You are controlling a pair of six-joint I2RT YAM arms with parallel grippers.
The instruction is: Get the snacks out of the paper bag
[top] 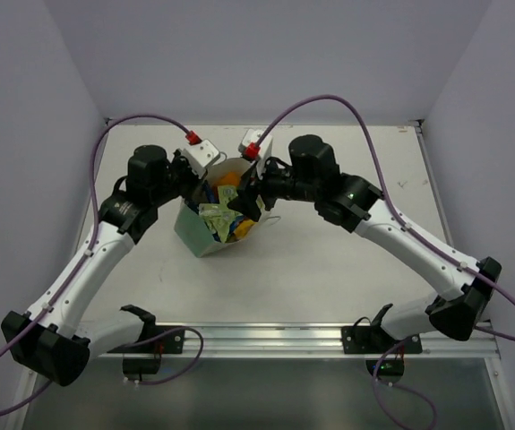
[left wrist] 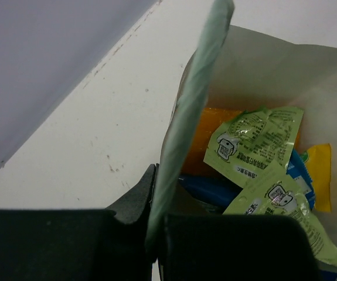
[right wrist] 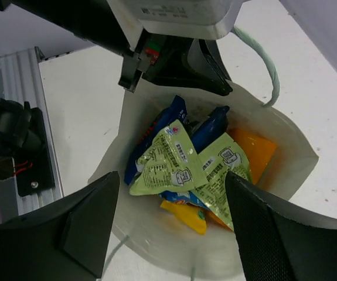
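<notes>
Left fingers clenched on the mint-green wall of the paper bag, at its rim's 11 o'clock in the top view. Right fingers released, spread over the bag mouth (nothing between them). Snacks inside, right wrist view: pale green sachets uppermost, dark blue chip bags toward 12 o'clock, orange pouch at 3 o'clock. The bag stands on the bench, 9 o'clock of centre.

This is looking like a robotics lab. Bare walls are enclosing a white bench; an aluminium rail is edging it.
</notes>
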